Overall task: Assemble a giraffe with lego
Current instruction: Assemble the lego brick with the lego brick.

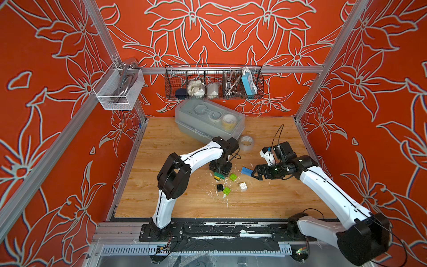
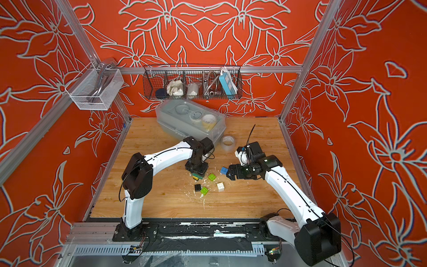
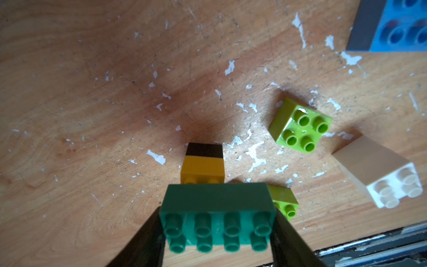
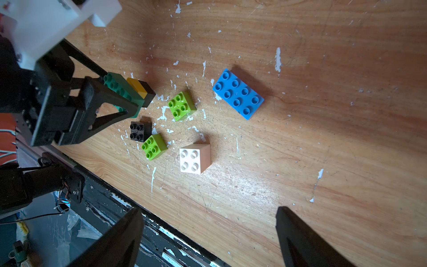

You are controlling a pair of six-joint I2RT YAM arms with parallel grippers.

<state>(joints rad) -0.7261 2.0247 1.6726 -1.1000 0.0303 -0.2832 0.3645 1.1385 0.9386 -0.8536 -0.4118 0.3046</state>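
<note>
Reaching down over the bench's (image 1: 184, 203) middle, the left gripper (image 1: 220, 173) clamps the green brick (image 3: 217, 201) atop the yellow-black leg (image 3: 203, 166). The right gripper (image 1: 256, 173), angled downward with fingers (image 4: 300, 238) wide apart, hovers beside the blue brick (image 1: 246, 171).

Orange-red walls (image 1: 57, 97) with pale flower outlines close in on three sides, framed by aluminium rails (image 1: 291, 69). Below lies a scuffed wooden tabletop (image 1: 265, 203), flecked with white. A black wire basket (image 1: 172, 85) hangs on the back rail, and a white mesh basket (image 1: 111, 99) on a side rail.
</note>
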